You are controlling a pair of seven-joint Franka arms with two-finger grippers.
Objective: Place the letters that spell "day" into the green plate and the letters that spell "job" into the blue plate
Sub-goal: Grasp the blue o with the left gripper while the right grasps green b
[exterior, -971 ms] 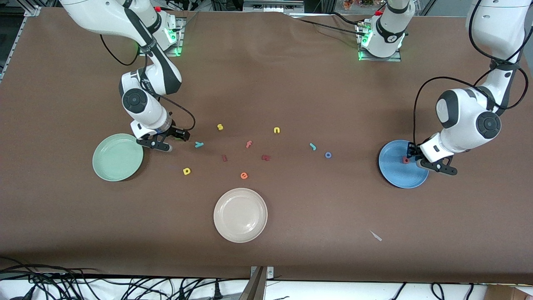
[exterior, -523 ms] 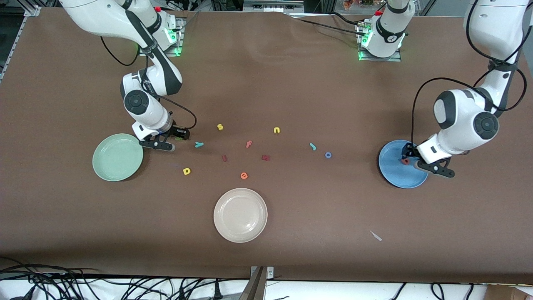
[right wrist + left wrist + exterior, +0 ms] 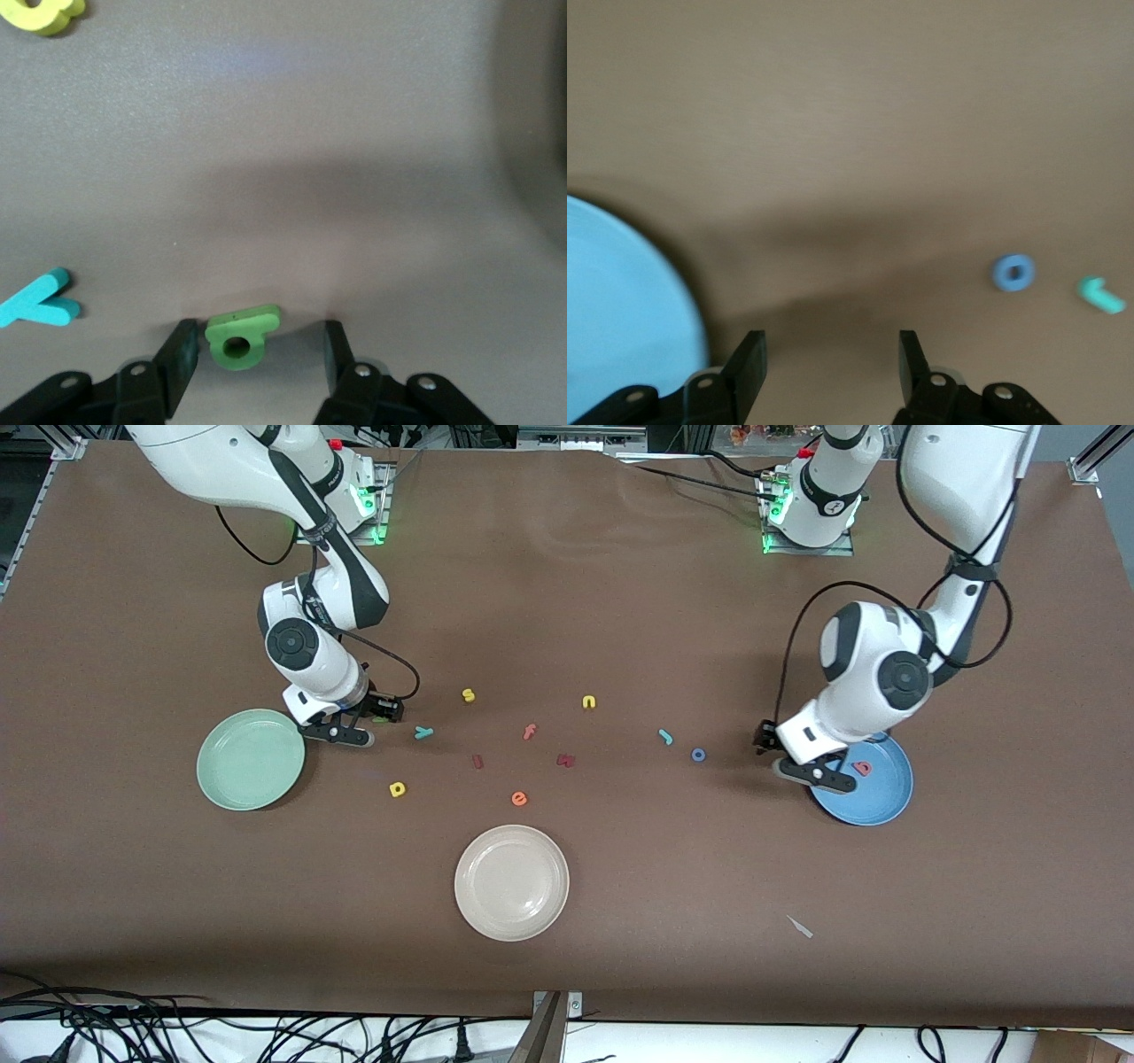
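Left end effector (image 3: 833,345) now off blue plate (image 3: 890,797), apart and empty; b (image 3: 861,767) left inside, o (image 3: 698,755) likely next. Right end effector (image 3: 257,336) apart, straddling a (image 3: 241,338).

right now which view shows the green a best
The right wrist view: the green a lies on the table between the open fingers of the right tool. The front view largely hides it under that tool. The left wrist view misses it.
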